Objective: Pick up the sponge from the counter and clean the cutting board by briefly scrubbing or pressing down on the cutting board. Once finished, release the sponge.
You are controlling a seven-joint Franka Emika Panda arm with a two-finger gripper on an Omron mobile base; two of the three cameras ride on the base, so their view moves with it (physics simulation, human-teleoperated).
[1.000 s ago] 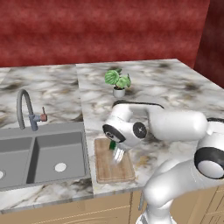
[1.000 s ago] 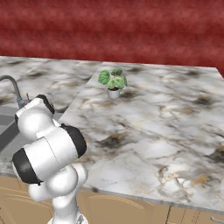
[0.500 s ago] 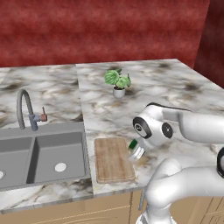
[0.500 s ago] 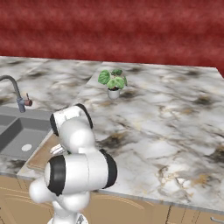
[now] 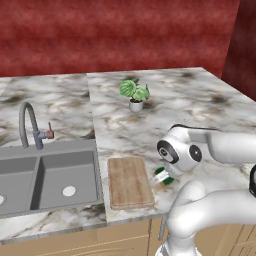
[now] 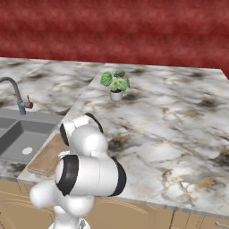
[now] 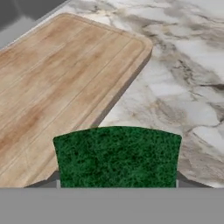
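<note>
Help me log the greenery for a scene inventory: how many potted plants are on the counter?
1. The potted plant stands on the counter toward the back wall, beyond the cutting board. The robot's body hides some counter, so another could be concealed.

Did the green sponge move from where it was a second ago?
Yes. The sponge was over the cutting board a second ago; now it sits just off the board's right edge, above the counter.

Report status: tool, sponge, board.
Tool shut on sponge, beside cutting board's right edge. Board bare on the counter. Nothing blocking.
</note>
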